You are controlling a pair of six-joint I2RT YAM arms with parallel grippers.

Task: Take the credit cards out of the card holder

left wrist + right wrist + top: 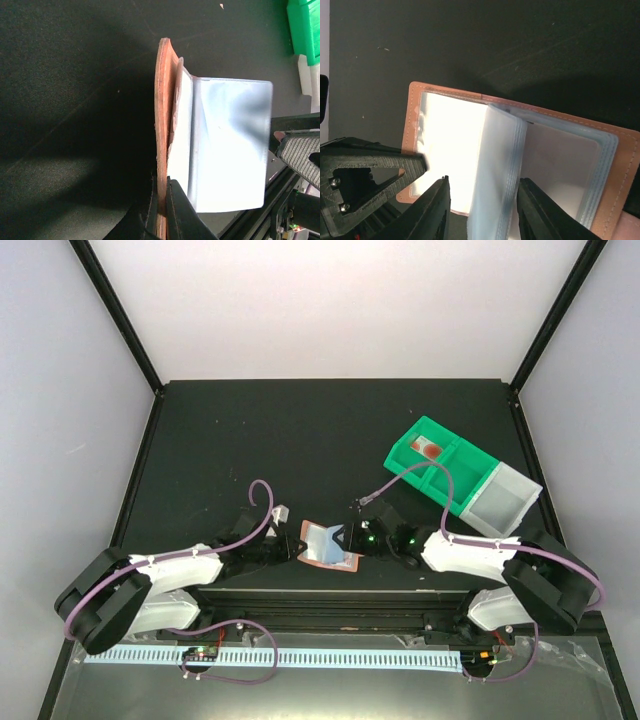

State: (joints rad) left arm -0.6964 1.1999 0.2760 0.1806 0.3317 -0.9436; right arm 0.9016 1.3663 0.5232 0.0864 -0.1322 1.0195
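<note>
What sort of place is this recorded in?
Probably a lab robot cell: white panels in a black frame, a black tabletop, left arm and right arm bolted at its near edge.

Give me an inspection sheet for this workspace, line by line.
Surface: dark table, nothing spilled seen.
Job's things: card holder open near the arms; credit cards not told apart inside its clear sleeves.
Clutter: green bin far right, small reddish item inside.
Tools: left tool shut on the holder's cover edge; right tool open, fingers astride the sleeves.
Cables: purple cables looped over both arms.
Surroundings: white walls, black frame.
</note>
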